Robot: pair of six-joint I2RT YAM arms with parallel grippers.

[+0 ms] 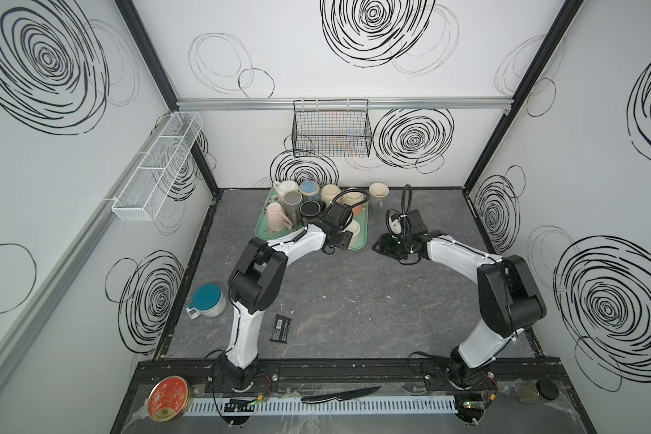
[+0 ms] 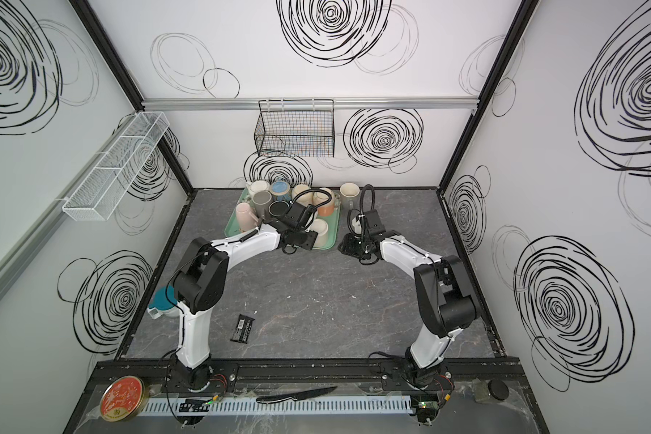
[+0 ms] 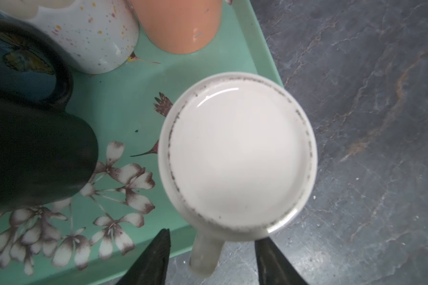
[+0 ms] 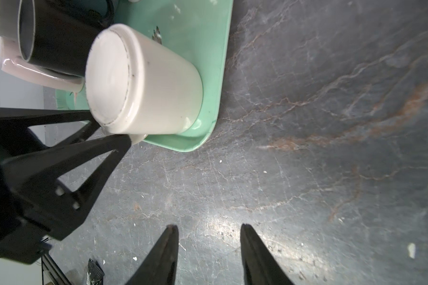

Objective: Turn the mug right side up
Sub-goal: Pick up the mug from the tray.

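Note:
A white mug [image 3: 237, 158] stands upside down, base up, on the near right corner of the green flowered tray [image 3: 124, 103]; it shows in both top views [image 1: 354, 229] [image 2: 321, 227] and in the right wrist view [image 4: 143, 81]. Its handle [image 3: 205, 256] sticks out past the tray edge. My left gripper [image 3: 213, 235] hangs over the mug, open. Its fingers [image 4: 116, 143] flank the handle with a gap on each side. My right gripper [image 4: 208, 225] is open over bare table, to the right of the tray [image 1: 386, 246].
Several other mugs crowd the tray's far part, among them black [image 3: 35, 158], speckled white [image 3: 89, 37] and orange [image 3: 181, 24]. A cream mug [image 1: 378, 193] stands off the tray at the back. A teal-lidded jar [image 1: 207, 300] and a black packet [image 1: 280, 328] lie near left.

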